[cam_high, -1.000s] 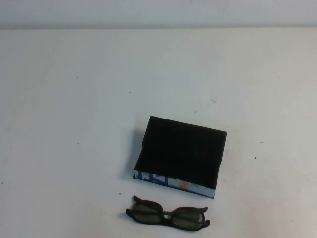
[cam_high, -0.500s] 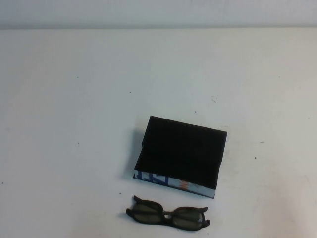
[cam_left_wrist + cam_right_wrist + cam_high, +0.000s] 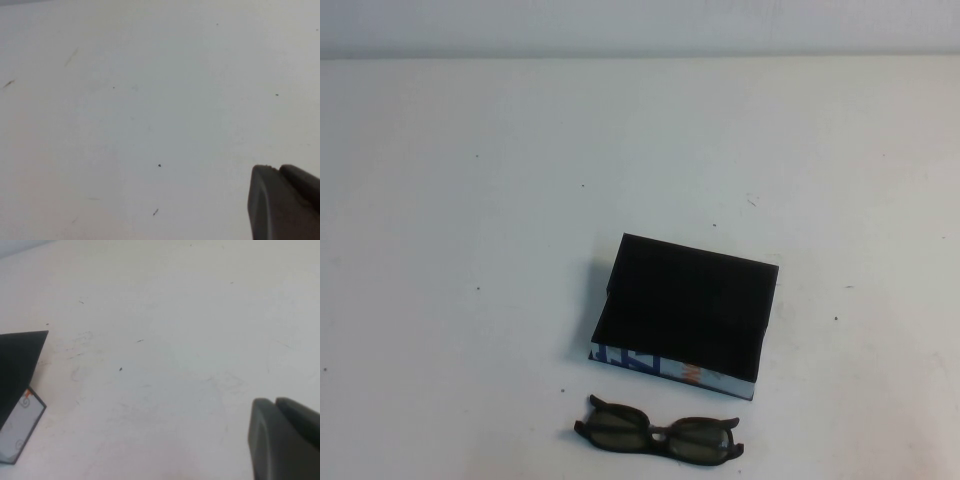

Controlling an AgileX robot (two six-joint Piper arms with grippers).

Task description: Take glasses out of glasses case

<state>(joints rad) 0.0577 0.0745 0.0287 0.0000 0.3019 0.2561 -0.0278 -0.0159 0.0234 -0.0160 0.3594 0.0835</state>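
Glasses [image 3: 658,438] lay flat on white table [image 3: 470,200], at near edge of high view, just beside glasses case [image 3: 685,312] on robot's side; narrow strip of table showed between them. Dark thick frame, greenish lenses, arms folded in behind the front. Frame sat slightly askew, its right end a bit nearer robot.

Case rested approx. centre-right of table, black top face showing, turned a little off square. Near side edge printed blue and white w/ small orange mark. One corner of case also visible in right wrist view [image 3: 17,375], w/ pale printed edge below black face.

Left gripper [image 3: 285,202]: out of high view; only a dark grey fingertip seen in left wrist view, over bare table, nothing by it. Jaws: closed.

Right gripper [image 3: 285,437]: likewise out of high view; dark fingertip in right wrist view, over bare table, well apart from case corner. Jaws: closed.

Table had scattered small dark specks and faint scuffs.
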